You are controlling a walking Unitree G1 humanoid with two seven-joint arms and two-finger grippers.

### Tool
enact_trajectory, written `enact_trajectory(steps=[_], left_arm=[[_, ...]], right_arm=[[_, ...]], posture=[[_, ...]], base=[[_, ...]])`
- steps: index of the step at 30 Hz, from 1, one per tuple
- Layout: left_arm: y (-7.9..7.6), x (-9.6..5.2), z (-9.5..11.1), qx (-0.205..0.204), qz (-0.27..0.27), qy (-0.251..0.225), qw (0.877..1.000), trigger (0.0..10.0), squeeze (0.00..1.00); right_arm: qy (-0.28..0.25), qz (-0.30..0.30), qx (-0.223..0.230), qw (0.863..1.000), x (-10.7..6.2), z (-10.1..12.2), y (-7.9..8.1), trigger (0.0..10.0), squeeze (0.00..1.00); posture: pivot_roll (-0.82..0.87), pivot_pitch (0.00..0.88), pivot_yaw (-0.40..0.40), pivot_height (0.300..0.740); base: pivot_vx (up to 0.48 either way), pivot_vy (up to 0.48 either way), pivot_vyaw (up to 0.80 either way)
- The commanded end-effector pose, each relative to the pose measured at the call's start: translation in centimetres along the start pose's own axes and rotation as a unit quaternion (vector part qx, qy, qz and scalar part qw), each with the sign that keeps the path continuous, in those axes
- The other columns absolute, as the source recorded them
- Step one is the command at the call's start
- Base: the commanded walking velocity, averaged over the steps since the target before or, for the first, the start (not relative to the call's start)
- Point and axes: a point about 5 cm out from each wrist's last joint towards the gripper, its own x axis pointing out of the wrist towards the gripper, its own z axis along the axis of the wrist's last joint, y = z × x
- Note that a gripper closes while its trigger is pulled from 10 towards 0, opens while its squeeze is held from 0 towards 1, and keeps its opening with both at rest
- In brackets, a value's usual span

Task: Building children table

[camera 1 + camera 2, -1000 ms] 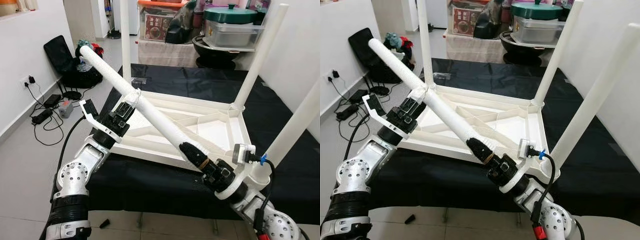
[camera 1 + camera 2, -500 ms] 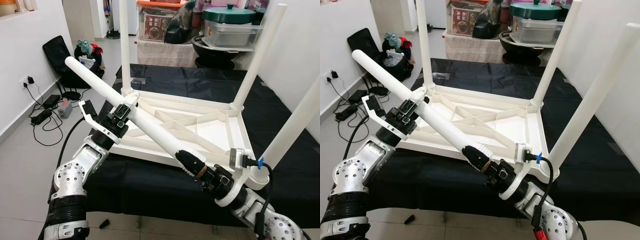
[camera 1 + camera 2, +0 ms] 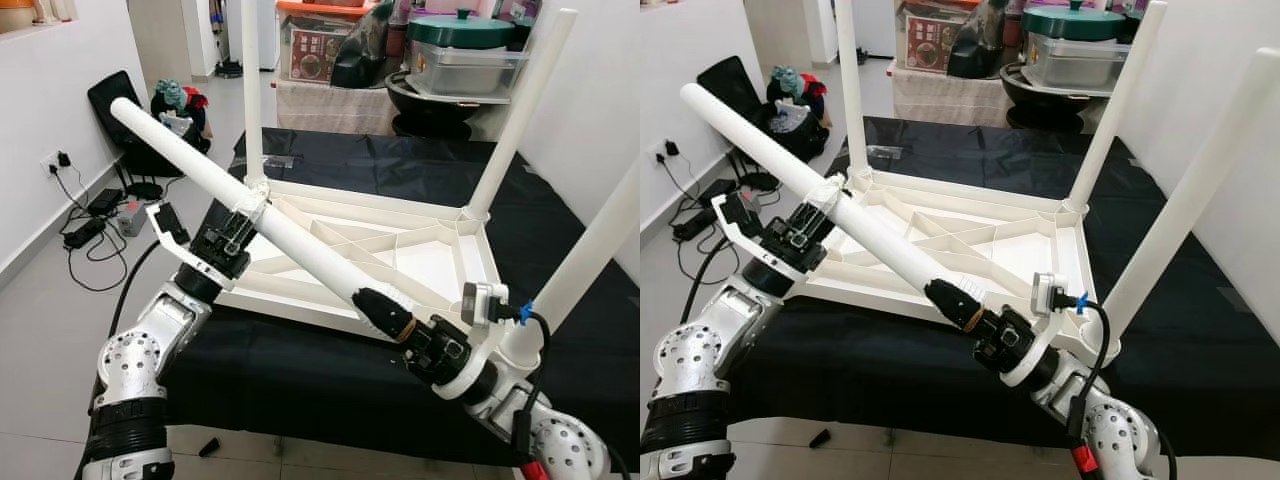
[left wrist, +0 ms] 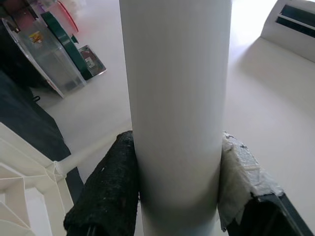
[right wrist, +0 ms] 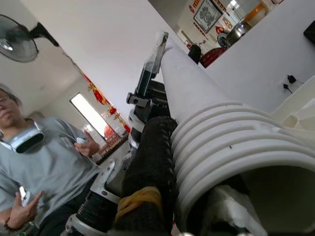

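Nearest, the right gripper has its fingers clamped on the ribbed lower end of a long white plastic tube leg, which slants up and away to the left across the scene. Farther along it, the left gripper has its fingers clamped on the tube's middle, one black pad and one taped pad pressed to either side of it in the left wrist view. Under the tube lies an upside-down white plastic children's table with a ribbed underside, resting on a black cloth-covered tabletop; three white legs stand upright in its corners. Beyond, on the left floor, sit a black bag and cables; at the far right, a green-lidded pot. A person in a grey shirt appears in the right wrist view.
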Motion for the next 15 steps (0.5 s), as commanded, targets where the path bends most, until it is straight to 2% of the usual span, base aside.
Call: enact_trajectory(steps=[1, 4, 5, 13, 15], left_arm=[[-0.5, 0.1, 0.1, 0.006, -0.008, 0.002, 1.0, 3.1, 0.0], [-0.5, 0.1, 0.1, 0.006, -0.004, 0.001, 1.0, 3.1, 0.0], [-0.4, 0.2, 0.1, 0.007, -0.001, 0.0, 1.0, 10.0, 0.0], [-0.1, 0.1, 0.7, 0.004, 0.012, -0.023, 1.0, 10.0, 0.0], [0.1, 0.0, 0.9, 0.003, 0.019, -0.029, 0.999, 10.0, 0.0]], right_arm=[[0.016, -0.044, -0.017, 0.999, -0.7, -0.2, -0.7, 10.0, 1.0], [0.024, -0.043, -0.022, 0.999, -0.7, -0.3, -0.7, 10.0, 1.0], [0.026, -0.041, -0.024, 0.999, -0.7, -0.3, -0.6, 10.0, 1.0], [0.026, -0.042, -0.023, 0.999, -1.2, -0.1, -0.7, 10.0, 1.0], [0.025, -0.043, -0.021, 0.999, -1.8, -0.1, -0.5, 10.0, 1.0]], posture=[[0.01, 0.0, -0.071, 0.74], [0.01, 0.0, -0.071, 0.74], [0.01, 0.0, -0.072, 0.74], [0.01, 0.0, -0.074, 0.74], [0.01, 0.0, -0.077, 0.74]], base=[[0.0, 0.0, 0.0], [0.0, 0.0, 0.0], [0.0, 0.0, 0.0], [0.0, 0.0, 0.0], [0.0, 0.0, 0.0]])
